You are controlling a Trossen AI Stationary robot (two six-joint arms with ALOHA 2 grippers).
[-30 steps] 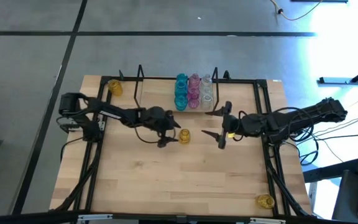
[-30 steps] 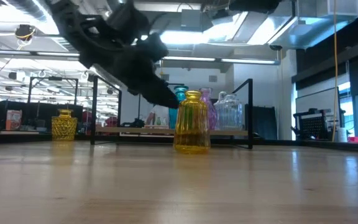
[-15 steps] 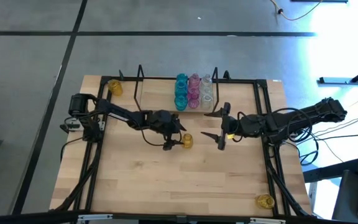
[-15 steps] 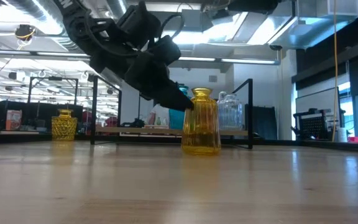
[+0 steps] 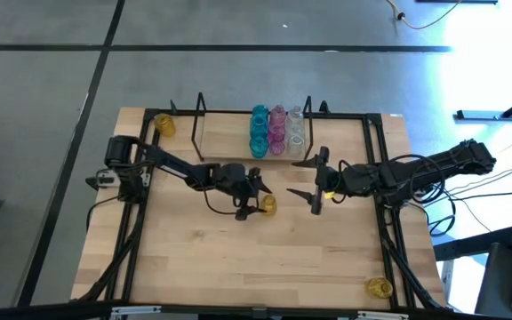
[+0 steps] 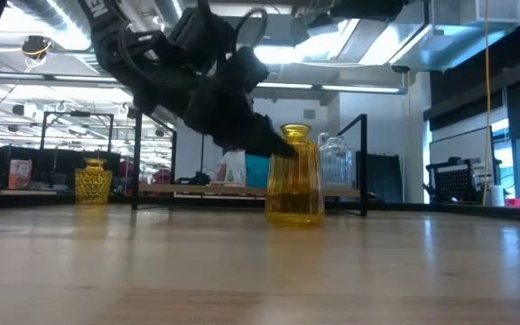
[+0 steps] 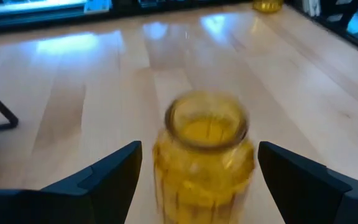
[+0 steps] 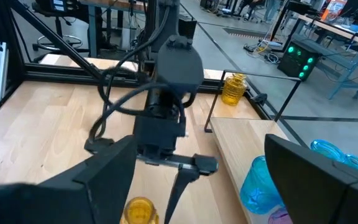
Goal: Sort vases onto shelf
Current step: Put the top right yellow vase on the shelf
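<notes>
Straddling a yellow vase mid-desk, left gripper jaws apart, one finger on each side, no contact visible; vase upright.
Right gripper just beside it, jaws apart, empty. Further yellow vases: near right corner, far left corner. Beyond, at the far edge, shelf carries teal, pink and clear vases in rows.

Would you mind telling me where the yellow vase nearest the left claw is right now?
In the high view the yellow vase stands upright mid-table, between the open left claw's fingers, just in front of the shelf.
</notes>
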